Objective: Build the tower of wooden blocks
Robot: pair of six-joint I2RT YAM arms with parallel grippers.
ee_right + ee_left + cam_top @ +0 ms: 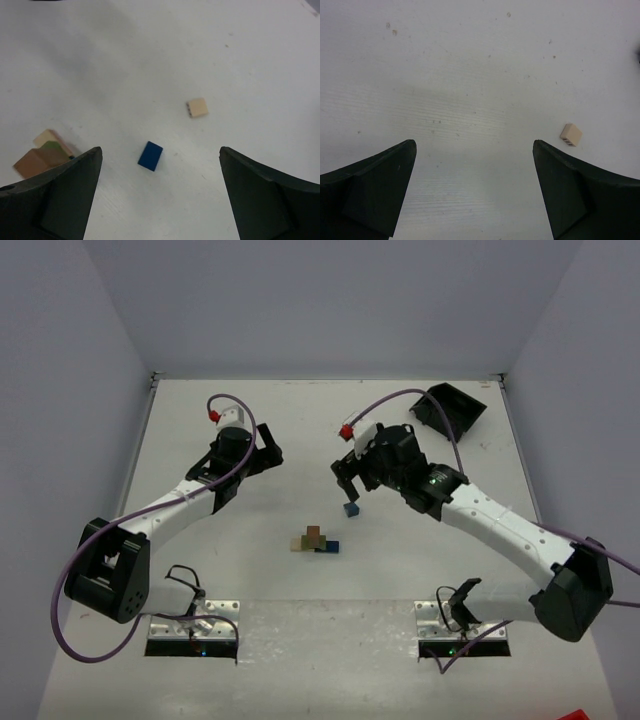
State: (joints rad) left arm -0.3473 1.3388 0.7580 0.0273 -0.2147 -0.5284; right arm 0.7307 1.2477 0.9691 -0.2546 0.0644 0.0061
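We see the wood block tower (315, 540) low on the white counter (300, 420), roughly midway between the two arms and nearer their bases than either hand. It is a small cluster. A pale tan block sits at its left, an olive green one in the middle, a reddish brown one on top and a dark blue one at its right end. From the right wrist we catch it at the lower left, with tan, green and brown faces showing. Its near edge is partly hidden behind that hand's finger.

The right hand (349, 488) hangs over the counter with its fingers spread wide and nothing between them. A loose dark blue block (150, 155) lies flat on the counter just below the gap between the fingers. It touches neither finger and stands apart from the tower. Beyond it, further from the hand, rests a loose pale tan block (197, 107), on its own.

The left hand (472, 145) is also spread wide and holds nothing, and we see bare counter between its fingers. A small tan block appears off to the right in its view, just beyond the right fingertip and not touching it. In the overhead view this hand sits well to the left of the tower and further from the bases.

A black bin (450, 408) stands tilted at the far right corner of the counter, well apart from the blocks.
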